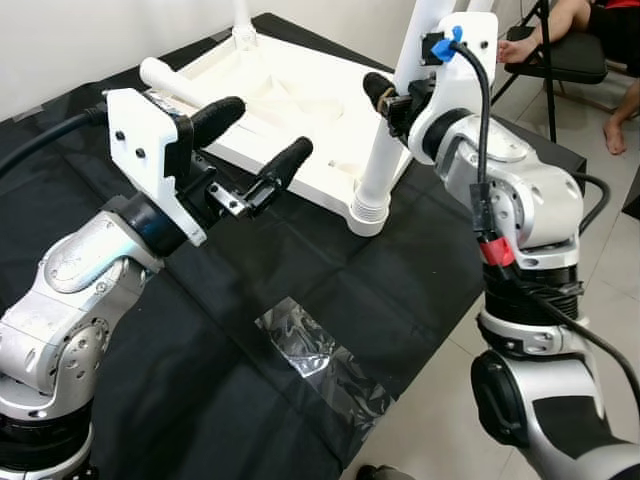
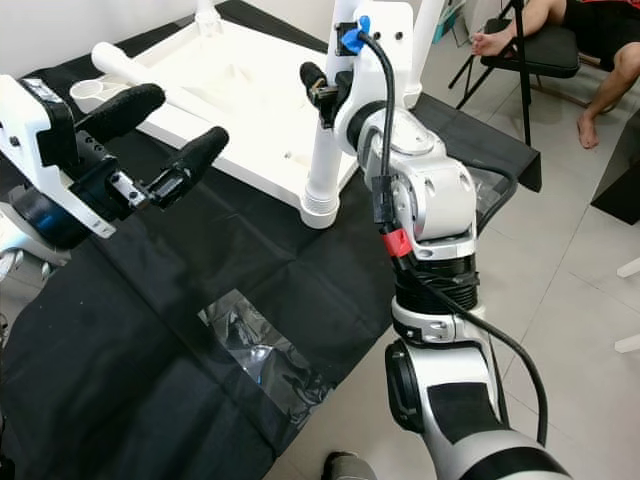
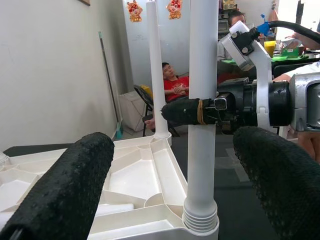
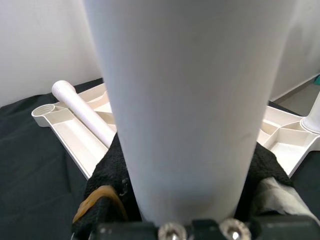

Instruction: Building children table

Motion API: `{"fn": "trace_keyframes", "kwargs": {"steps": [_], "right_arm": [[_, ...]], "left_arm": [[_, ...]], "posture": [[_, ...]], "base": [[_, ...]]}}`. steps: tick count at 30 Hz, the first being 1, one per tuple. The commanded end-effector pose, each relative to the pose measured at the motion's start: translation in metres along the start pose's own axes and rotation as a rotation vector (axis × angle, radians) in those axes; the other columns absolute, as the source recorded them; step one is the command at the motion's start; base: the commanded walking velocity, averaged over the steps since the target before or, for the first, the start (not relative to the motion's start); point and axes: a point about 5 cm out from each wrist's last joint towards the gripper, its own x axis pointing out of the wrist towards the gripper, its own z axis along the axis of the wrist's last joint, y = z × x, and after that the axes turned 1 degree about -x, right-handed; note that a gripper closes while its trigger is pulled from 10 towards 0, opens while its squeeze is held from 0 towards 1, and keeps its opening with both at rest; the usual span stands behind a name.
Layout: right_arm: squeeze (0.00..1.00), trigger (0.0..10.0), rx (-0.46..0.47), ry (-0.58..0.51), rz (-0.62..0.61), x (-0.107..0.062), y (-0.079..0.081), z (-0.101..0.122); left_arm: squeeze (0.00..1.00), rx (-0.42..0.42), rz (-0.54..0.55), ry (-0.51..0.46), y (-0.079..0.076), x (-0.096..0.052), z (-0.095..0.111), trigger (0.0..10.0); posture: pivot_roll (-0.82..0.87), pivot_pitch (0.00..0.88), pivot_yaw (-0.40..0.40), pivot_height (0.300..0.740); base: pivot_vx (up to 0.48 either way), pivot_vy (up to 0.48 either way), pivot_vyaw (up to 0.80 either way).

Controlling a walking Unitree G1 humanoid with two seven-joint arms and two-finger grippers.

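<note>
The right tool [image 1: 385,100] grips the white leg [image 1: 385,160], probably seated in its corner hole; turn it straight. The left tool [image 1: 250,150] waits open nearby

White wall [image 3: 55,70], pale tiled floor [image 1: 610,270], black folding chair [image 1: 570,55], seated person's bare feet [image 1: 512,47].

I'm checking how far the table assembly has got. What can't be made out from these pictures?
- Top of the near leg: cut off by the eye views' upper edge.
- How fully it is threaded into the tabletop: its lower end is hidden in the corner hole.
- Right gripper finger behind that leg: hidden in the left wrist view.
- Loose leg: its far end is blocked in the right wrist view.
</note>
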Motion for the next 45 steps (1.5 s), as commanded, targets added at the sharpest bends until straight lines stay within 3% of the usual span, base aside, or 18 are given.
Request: {"fn": "trace_keyframes", "kwargs": {"steps": [1, 7, 12, 18, 28, 29, 31, 34, 35, 36, 40, 41, 43, 45], "right_arm": [[0.0, 10.0, 0.014, 0.264, -0.08, 0.004, -0.018, -0.057], [0.0, 10.0, 0.032, 0.306, -0.147, 0.003, -0.025, -0.063], [0.0, 10.0, 0.137, 0.267, -0.34, -0.001, -0.023, -0.075], [0.0, 10.0, 0.177, 0.284, -0.4, -0.01, 0.015, -0.098], [0.0, 10.0, 0.194, 0.214, -0.456, -0.004, 0.0, -0.083], [0.0, 10.0, 0.185, 0.117, -0.438, -0.001, -0.006, -0.068], [0.0, 10.0, 0.183, 0.055, -0.431, -0.001, -0.011, -0.057], [0.0, 10.0, 0.14, -0.19, -0.396, -0.003, -0.026, -0.013], [0.0, 10.0, 0.14, -0.19, -0.396, -0.003, -0.026, -0.013], [0.0, 10.0, 0.058, -0.349, -0.339, -0.008, -0.032, 0.017], [0.0, 10.0, 0.039, -0.435, -0.261, -0.013, -0.033, 0.035], [0.0, 10.0, 0.055, -0.499, -0.113, -0.019, -0.026, 0.047], [0.0, 10.0, 0.055, -0.499, -0.113, -0.019, -0.026, 0.047], [0.0, 10.0, 0.057, -0.535, -0.005, -0.022, -0.019, 0.05]], "left_arm": [[0.0, 0.009, -0.01, -0.006, -0.003, -0.001, 0.003, 10.0], [0.0, 0.004, -0.006, -0.007, -0.004, 0.0, 0.001, 10.0], [0.0, 0.003, -0.003, -0.009, -0.004, 0.0, 0.001, 10.0], [0.0, 0.004, -0.002, -0.014, -0.004, 0.002, 0.002, 10.0], [0.0, 0.012, 0.0, -0.022, -0.002, 0.002, 0.003, 10.0], [0.0, 0.012, 0.003, -0.024, -0.002, 0.002, 0.002, 10.0], [0.0, 0.012, 0.007, -0.024, -0.002, 0.002, 0.001, 10.0], [0.0, 0.007, 0.037, -0.022, 0.0, 0.002, -0.002, 10.0], [0.0, 0.007, 0.037, -0.022, 0.0, 0.002, -0.002, 10.0], [0.0, -0.007, 0.079, -0.014, 0.003, 0.002, -0.008, 10.0], [0.0, -0.028, 0.124, 0.003, 0.005, 0.001, -0.016, 10.0], [0.0, -0.052, 0.177, 0.032, 0.002, 0.001, -0.029, 10.0], [0.0, -0.052, 0.177, 0.032, 0.002, 0.001, -0.029, 10.0], [0.0, -0.081, 0.213, 0.069, -0.001, -0.001, -0.041, 10.0]], "posture": [[-0.03, 0.241, -0.018, 0.74], [-0.03, 0.239, -0.021, 0.74], [-0.03, 0.239, -0.023, 0.74], [-0.03, 0.234, -0.016, 0.74], [-0.03, 0.214, -0.017, 0.74], [-0.03, 0.204, -0.019, 0.74], [-0.03, 0.197, -0.019, 0.74], [-0.03, 0.178, -0.023, 0.74], [-0.03, 0.178, -0.023, 0.74], [-0.04, 0.162, -0.023, 0.74], [-0.04, 0.14, -0.023, 0.74], [-0.04, 0.114, -0.023, 0.74], [-0.04, 0.114, -0.023, 0.74], [-0.04, 0.084, -0.024, 0.74]], "base": [[0.0, 0.0, 0.0], [0.0, 0.0, 0.0], [0.0, 0.0, 0.0], [0.0, 0.0, 0.0], [0.0, 0.0, 0.0], [0.0, 0.0, 0.0], [0.0, 0.0, 0.0], [0.0, 0.0, 0.0], [0.0, 0.0, 0.0], [0.0, 0.0, 0.0], [0.0, 0.0, 0.0], [0.0, 0.0, 0.0], [0.0, 0.0, 0.0], [0.0, 0.0, 0.0]]}}
